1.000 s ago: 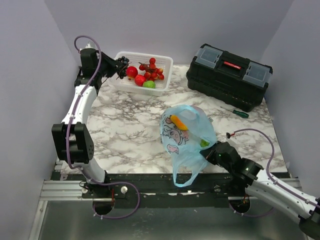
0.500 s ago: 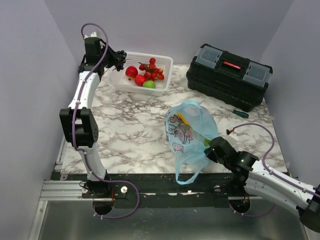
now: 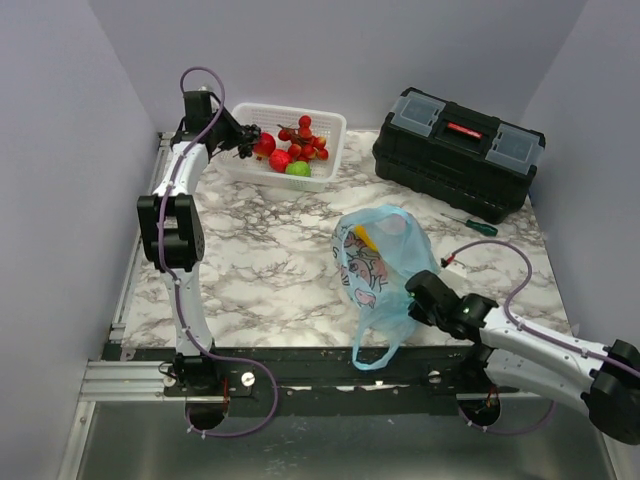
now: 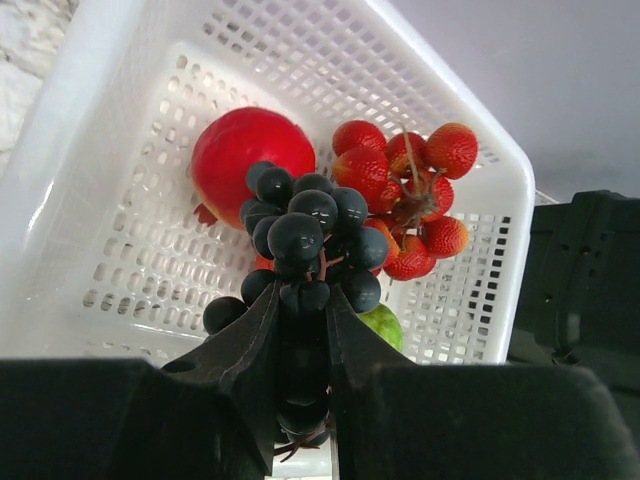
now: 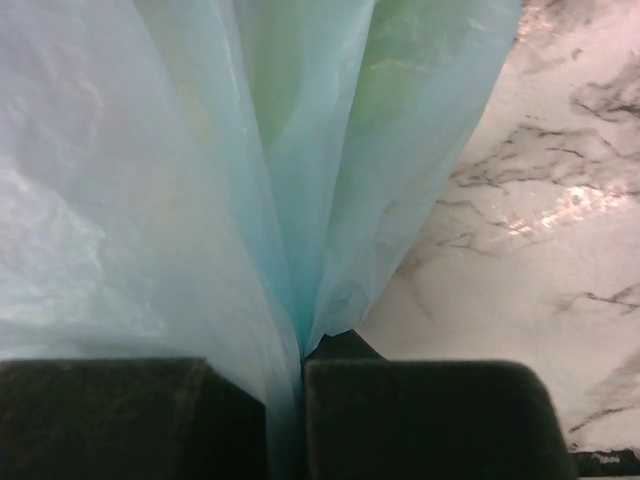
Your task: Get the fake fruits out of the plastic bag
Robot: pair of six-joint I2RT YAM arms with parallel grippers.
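Note:
My left gripper is shut on a dark grape bunch and holds it over the near left part of the white lattice basket; the pinch shows in the left wrist view. In the basket lie a red apple, a cluster of red berries and a small light-green round fruit. My right gripper is shut on a fold of the light-blue plastic bag, seen close in the right wrist view. A yellow-orange piece shows through the bag; a greenish tint shows through it too.
A black toolbox stands at the back right. A green-handled screwdriver lies in front of it. The bag's loop handle hangs over the table's front edge. Grey walls close in the left, right and back sides.
My left arm has moved down, lowering the grape bunch over the basket. My right gripper has shifted slightly left, and the bag stands a little more upright and to the right.

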